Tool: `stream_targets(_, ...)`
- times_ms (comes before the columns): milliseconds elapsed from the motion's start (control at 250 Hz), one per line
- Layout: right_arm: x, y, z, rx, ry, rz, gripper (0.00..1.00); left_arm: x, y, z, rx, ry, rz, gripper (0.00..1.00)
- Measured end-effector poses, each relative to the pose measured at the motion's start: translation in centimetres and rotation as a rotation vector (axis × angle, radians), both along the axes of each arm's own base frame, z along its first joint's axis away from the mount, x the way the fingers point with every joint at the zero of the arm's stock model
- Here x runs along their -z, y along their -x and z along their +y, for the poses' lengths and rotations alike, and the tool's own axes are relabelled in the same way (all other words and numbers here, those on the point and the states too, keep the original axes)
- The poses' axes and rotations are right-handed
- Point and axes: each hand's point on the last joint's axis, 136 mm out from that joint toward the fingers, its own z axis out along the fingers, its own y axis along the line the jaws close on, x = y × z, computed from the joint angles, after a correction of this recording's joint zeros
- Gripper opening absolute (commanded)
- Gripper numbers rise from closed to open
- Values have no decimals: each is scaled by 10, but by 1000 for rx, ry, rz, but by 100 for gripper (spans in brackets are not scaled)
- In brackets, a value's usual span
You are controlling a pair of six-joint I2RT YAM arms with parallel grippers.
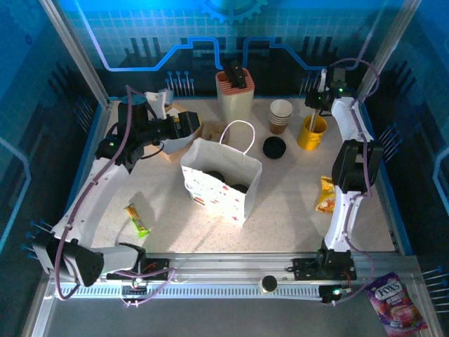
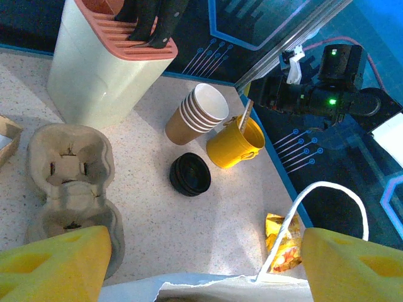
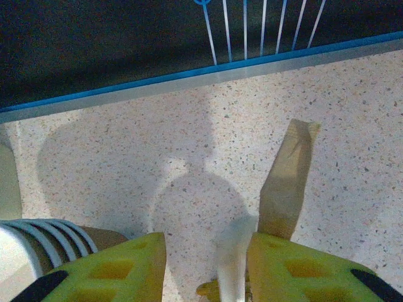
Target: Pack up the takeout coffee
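1. Left gripper [image 2: 201, 238]: its yellow fingers are spread wide with nothing between them. It hangs over the back-left part of the table [image 1: 295, 210], near the bag's rim.
2. Right gripper [image 3: 206, 240]: its fingers are apart, and bare tabletop shows in the gap. It hangs over a yellow pot [image 2: 236, 141] at the back right.
3. A tan stick [image 3: 286, 176] rises beside one finger and a second, blurred stick stands in the gap. I cannot tell whether either touches a finger.
4. A white paper bag [image 1: 210, 198] with a loop handle stands open in the middle of the table.
5. Two dark rounds sit inside the bag, probably the black lids of cups [image 1: 214, 175]. Their sides are hidden.
6. A grey pulp carrier [image 2: 69, 170] lies behind the bag, beside a pale knife block [image 2: 94, 69].
7. A cup stack [image 2: 198, 113] stands upright between the block and the pot.
8. A pile of black lids [image 2: 190, 174] sits just in front of the stack.
9. A snack bar [image 1: 138, 219] lies left of the bag, and an orange packet [image 1: 326, 195] lies to its right.
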Motion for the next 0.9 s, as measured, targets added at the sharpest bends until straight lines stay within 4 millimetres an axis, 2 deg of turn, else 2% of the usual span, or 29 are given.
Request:
stream_targets(176,7,0,-1,-8,12,18,22,5,-1,0,0,-2,8,80)
stream_targets(328,5,-1,-1,-14,18,14,14,6,-1,0,1,-3,11,80)
stream_targets(587,1,1,0,-18,19,12,10,7,-1,0,2,-4,10,80)
stream_targets(719,-16,6,3,-29,14,-6,10,7,0,-1,4,-4,10,80)
stream_targets(831,-44,12,6,-36,13,-49,10,9,0,-1,8,-3,14,80)
stream_targets(899,-67,18,8,-42,12,-90,10,13,0,-1,9,-5,21,80)
